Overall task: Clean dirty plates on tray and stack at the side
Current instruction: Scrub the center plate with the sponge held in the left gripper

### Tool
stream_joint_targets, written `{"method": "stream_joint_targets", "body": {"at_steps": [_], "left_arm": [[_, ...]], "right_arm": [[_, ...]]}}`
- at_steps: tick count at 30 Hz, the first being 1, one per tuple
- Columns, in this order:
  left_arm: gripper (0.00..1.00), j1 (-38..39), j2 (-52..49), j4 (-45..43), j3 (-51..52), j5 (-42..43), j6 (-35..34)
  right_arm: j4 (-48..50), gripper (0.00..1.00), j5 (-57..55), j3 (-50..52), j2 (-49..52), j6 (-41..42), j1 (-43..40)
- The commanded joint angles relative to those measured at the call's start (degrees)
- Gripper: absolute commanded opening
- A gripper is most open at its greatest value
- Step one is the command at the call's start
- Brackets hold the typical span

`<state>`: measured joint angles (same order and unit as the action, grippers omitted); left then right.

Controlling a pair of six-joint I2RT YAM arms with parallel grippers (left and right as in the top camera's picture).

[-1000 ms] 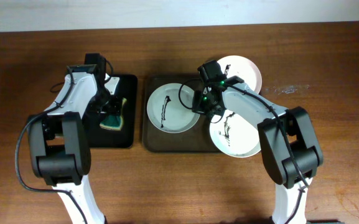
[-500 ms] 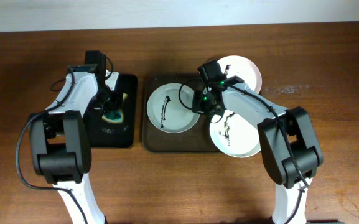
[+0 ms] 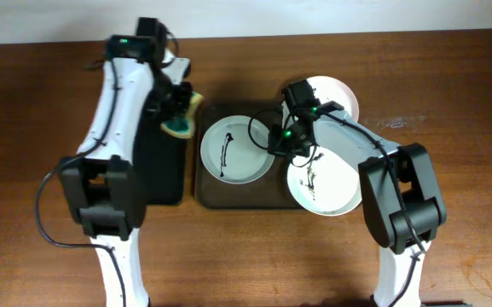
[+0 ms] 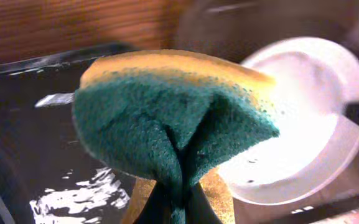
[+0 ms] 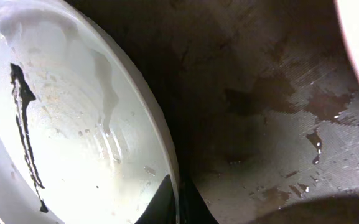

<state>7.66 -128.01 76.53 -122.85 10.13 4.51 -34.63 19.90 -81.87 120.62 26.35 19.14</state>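
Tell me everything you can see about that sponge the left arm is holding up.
The sponge is a soft pad: dark green scouring face toward the wrist camera, yellow foam behind. The left gripper pinches its lower edge, creasing the green face down the middle. It seems lifted clear, above the gap between the black tray and the brown tray.
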Motion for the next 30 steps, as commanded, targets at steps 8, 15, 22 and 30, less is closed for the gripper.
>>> {"method": "stream_joint_targets", "body": {"at_steps": [8,15,22,30], "left_arm": [[0.0,10.84,-16.57,-2.1,0.04,-2.69,-12.87],[0.0,12.37,-17.62,12.2,0.09,10.73,12.94],[0.0,15.17,-17.62,-4.92,0.09,-17.75,-34.47],[0.0,15.54,-17.59,-10.25,-7.76,4.83,5.53]], "right_arm": [[1.73,0.04,3.82,-0.04,0.74,-2.4,-2.05],[2.71,0.04,6.95,-0.04,3.54,-1.42,-3.87],[2.95,0.04,6.91,-0.02,3.54,-0.33,-3.78],[2.47,0.04,6.47,0.24,3.54,-0.42,-3.78]]}}
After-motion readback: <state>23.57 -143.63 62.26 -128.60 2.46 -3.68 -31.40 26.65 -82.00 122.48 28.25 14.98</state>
